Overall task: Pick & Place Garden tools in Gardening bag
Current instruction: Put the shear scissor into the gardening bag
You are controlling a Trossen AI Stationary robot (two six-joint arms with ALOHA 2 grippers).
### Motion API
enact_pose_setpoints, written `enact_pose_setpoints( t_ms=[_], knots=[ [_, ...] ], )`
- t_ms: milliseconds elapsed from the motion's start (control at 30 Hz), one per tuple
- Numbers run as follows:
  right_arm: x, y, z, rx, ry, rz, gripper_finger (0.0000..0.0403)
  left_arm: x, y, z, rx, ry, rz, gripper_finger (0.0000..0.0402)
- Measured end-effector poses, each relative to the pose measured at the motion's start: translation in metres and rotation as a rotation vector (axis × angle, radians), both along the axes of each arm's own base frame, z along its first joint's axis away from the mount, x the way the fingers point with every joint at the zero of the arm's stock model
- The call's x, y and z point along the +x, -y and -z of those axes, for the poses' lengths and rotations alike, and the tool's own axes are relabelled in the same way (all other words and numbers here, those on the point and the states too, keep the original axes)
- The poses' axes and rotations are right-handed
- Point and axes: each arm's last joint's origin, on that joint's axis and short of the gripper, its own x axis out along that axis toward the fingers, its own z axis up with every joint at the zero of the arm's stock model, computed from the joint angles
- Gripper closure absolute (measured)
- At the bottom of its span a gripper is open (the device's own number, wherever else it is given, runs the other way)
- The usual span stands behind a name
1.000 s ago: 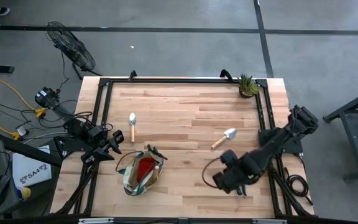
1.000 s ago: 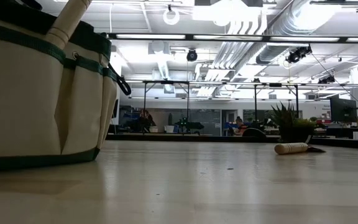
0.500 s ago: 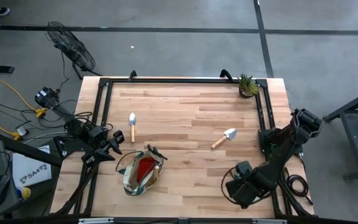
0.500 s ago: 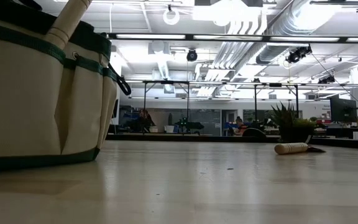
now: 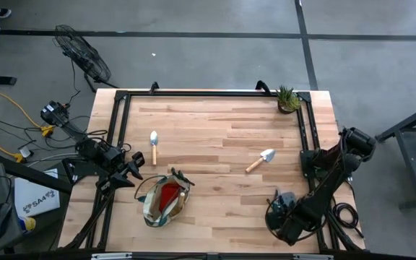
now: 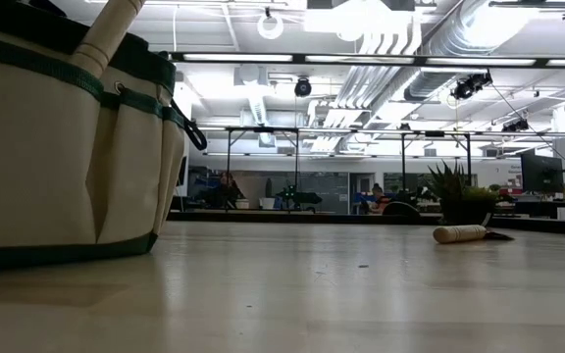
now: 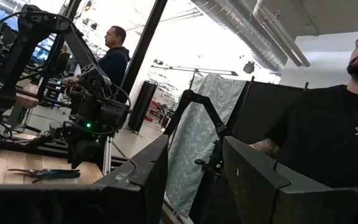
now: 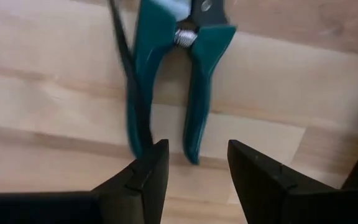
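Bench (image 5: 215, 123): pale planked wood, satin sheen. Bag (image 5: 163, 201): matt beige canvas. Pruners (image 8: 166, 68): smooth teal plastic handles, metal pivot.

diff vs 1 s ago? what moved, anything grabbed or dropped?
The right gripper swung back from mid-table toward the near right corner and now hangs open above the green-handled pruners lying on the table; nothing grabbed. Unchanged: left gripper, gardening bag, both trowels, potted plant.
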Motion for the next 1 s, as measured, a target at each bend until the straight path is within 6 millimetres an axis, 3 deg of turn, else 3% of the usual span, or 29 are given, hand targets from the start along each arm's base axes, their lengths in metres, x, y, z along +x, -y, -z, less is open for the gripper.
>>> enact_pose_setpoints(
  t_ms=[1000],
  knots=[
    [-0.008,0.012,0.038,0.098,0.017,0.004,0.0247,0.0,0.0,0.001,0.008,-0.007,0.005,0.025]
  ],
)
